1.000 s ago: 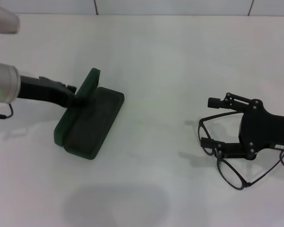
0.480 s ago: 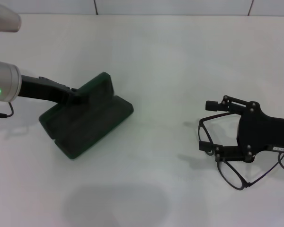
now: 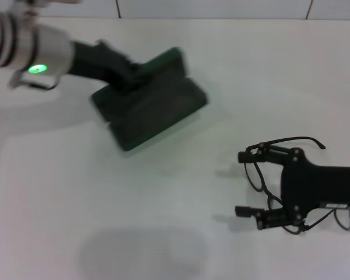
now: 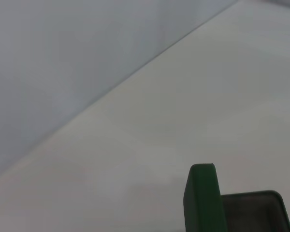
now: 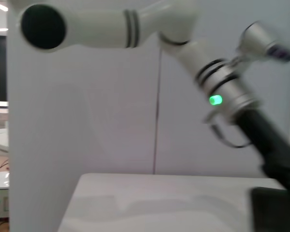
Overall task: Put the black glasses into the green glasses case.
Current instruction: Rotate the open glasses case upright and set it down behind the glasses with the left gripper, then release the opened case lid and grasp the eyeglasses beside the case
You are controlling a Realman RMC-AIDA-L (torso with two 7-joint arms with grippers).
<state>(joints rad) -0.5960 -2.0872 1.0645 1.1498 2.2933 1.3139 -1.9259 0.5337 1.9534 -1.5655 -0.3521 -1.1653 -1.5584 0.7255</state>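
The green glasses case (image 3: pixel 154 108) is open and held up off the white table at the back left, lid raised. My left gripper (image 3: pixel 131 76) is shut on its hinge side. The left wrist view shows only the case's lid edge (image 4: pixel 200 198) and a corner of its dark lining. The black glasses (image 3: pixel 255 176) lie at the right, temple arms pointing right. My right gripper (image 3: pixel 239 184) hangs over them, open, with its fingers well apart and the front frame between them.
The white table (image 3: pixel 181 192) spreads between the case and the glasses. A wall edge runs along the back. The right wrist view shows my left arm (image 5: pixel 222 96) across the table.
The left gripper has lifted the case and carried it back and to the right. The right gripper has shifted toward me over the glasses, which stay roughly where they were.
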